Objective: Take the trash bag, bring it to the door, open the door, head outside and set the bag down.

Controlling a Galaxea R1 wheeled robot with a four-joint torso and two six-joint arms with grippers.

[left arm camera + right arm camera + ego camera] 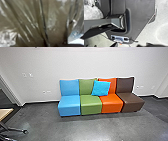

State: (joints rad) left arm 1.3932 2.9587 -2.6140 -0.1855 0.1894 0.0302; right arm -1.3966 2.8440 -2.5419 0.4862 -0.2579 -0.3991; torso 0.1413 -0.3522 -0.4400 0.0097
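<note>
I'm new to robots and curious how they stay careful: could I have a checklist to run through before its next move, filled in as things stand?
1. Bag within view: ok; the translucent, creased plastic trash bag shows close up in the left wrist view.
2. Bag held firmly by a tool: cannot tell; the grip itself cannot be made out.
3. Way straight ahead open: not ok; a row of blue, green, orange and brown seats stands before the white wall.
4. Safe clearance from the pale-topped table at the left: cannot tell.
5. Square bright-blue cushion off the floor: ok; it leans on the green and orange backrests.
</note>
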